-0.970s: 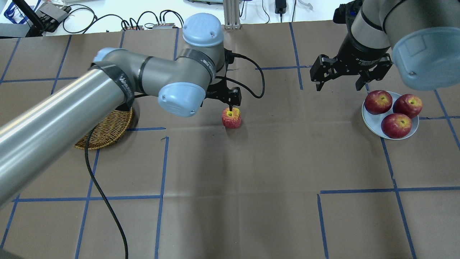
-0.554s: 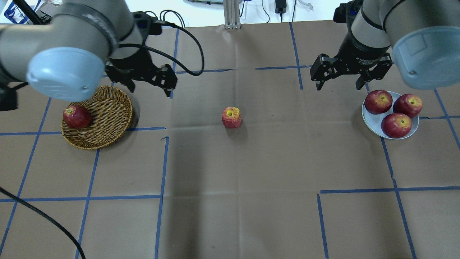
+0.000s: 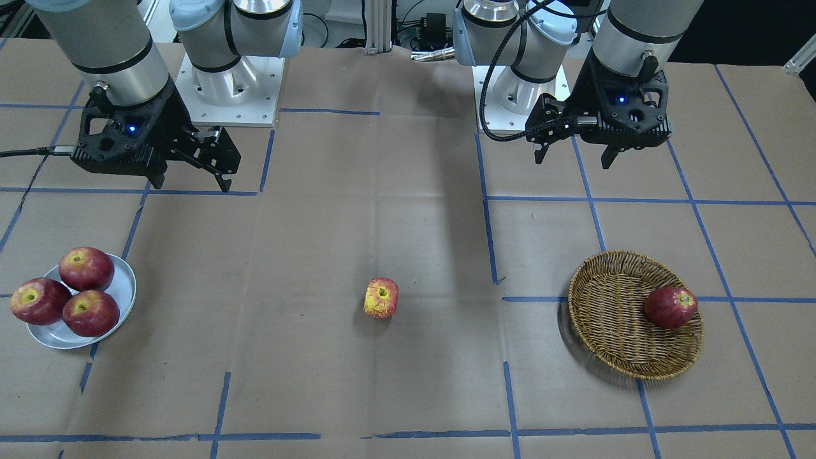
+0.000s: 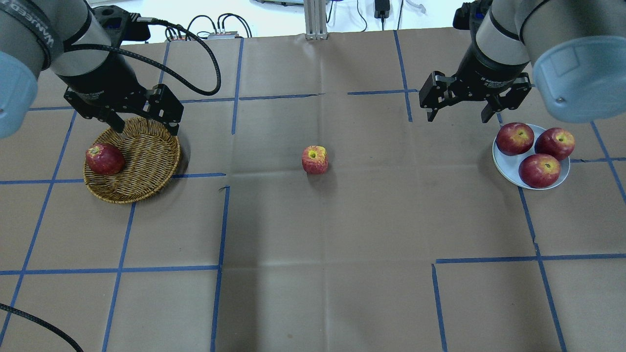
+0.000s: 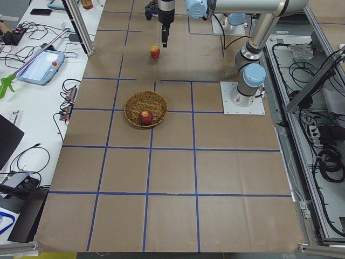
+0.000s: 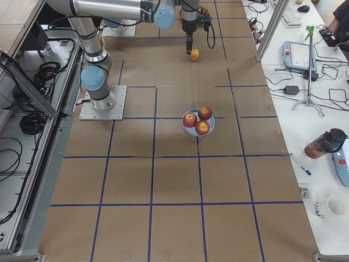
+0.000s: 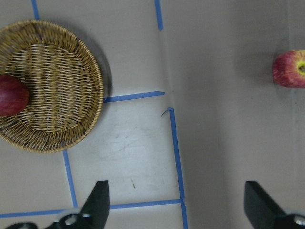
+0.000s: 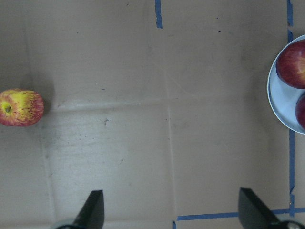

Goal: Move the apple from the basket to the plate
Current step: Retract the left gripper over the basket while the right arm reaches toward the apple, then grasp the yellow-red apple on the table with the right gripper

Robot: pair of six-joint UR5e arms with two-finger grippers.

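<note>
The apple (image 4: pixel 314 159), red with yellow streaks, sits alone on the brown paper at the table's middle, outside the basket; it also shows in the front view (image 3: pixel 381 298) and both wrist views (image 7: pixel 290 69) (image 8: pixel 21 108). The wicker basket (image 4: pixel 146 146) (image 3: pixel 612 319) stands at the left and holds one dark red apple (image 4: pixel 104 159). The pale plate (image 4: pixel 508 164) (image 3: pixel 124 287) at the right carries three deep-red apples. My left gripper (image 4: pixel 146 128) is open and empty above the basket's far rim. My right gripper (image 4: pixel 457 117) is open and empty, just left of the plate.
Blue tape lines grid the brown paper. The left arm's black cable (image 4: pixel 195 63) loops over the far left of the table. Cables and boxes (image 4: pixel 215 29) lie past the far edge.
My left arm has pulled back from the streaked apple at the middle to above the basket's far rim, uncovering the basket. The apple stays on the paper. The right gripper has barely moved.
</note>
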